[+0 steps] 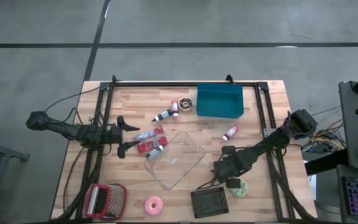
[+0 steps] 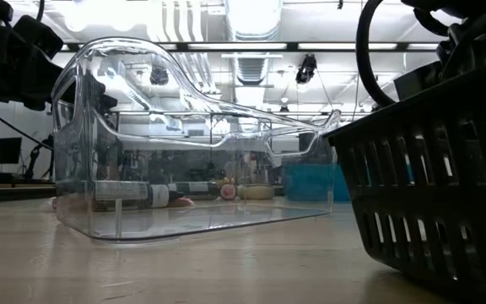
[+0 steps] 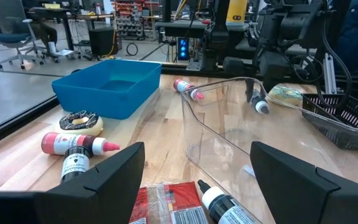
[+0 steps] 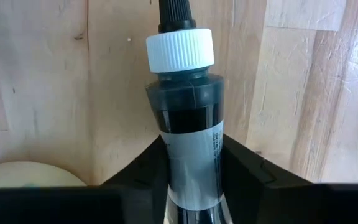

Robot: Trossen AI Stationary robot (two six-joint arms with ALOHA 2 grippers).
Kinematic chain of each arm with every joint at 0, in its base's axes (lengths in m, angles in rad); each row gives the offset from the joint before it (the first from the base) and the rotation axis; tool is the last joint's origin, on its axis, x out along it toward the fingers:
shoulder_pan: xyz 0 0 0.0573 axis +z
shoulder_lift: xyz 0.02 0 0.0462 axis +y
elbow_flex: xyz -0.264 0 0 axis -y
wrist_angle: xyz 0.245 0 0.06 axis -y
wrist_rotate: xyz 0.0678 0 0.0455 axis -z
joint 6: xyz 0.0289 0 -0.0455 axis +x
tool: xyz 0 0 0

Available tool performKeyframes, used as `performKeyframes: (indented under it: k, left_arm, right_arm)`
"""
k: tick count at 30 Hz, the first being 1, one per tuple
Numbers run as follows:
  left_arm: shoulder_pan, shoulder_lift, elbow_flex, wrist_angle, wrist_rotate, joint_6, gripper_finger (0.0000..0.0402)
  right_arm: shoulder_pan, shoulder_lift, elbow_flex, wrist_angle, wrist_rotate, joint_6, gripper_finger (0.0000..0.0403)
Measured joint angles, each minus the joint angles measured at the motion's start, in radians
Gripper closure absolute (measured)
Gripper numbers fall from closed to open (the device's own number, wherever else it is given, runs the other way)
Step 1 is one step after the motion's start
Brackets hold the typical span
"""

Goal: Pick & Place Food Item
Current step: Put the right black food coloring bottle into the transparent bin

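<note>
— Dark sauce, white cap: what am I looking at?

— I see the right gripper (image 4: 194, 171) clamped around a black bottle (image 4: 188, 118), low over the wooden counter (image 1: 260, 112), between the clear tray (image 1: 174, 159) and the black basket (image 1: 209, 201), beside a pale green round item (image 1: 238, 188).

— And the left arm?

— I have the left gripper (image 3: 194, 177) waiting with fingers spread wide at the tray's other side, over red packets (image 1: 151, 143). The blue bin (image 1: 219, 101) sits at the far edge.

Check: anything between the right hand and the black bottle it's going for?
Nothing visible. The right hand already has its fingers against both sides of the black bottle, which lies on the wooden table; no object sits between them.
</note>
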Motion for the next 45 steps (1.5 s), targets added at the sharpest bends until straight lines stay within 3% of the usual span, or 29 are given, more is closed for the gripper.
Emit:
performKeyframes:
  k: [9,20,45]
  left_arm:
    - [0.0,0.0,0.0,0.0,0.0,0.0,0.0106]
    - [0.0,0.0,0.0,0.0,0.0,0.002,0.0106]
    - [0.0,0.0,0.0,0.0,0.0,0.004,0.0106]
  right_arm:
    - [0.001,-0.016,-0.002,0.013,0.002,0.004,0.0317]
    - [0.023,-0.069,-0.002,0.032,0.075,0.031,0.0318]
    - [0.022,-0.065,-0.023,0.085,0.077,0.031,0.0319]
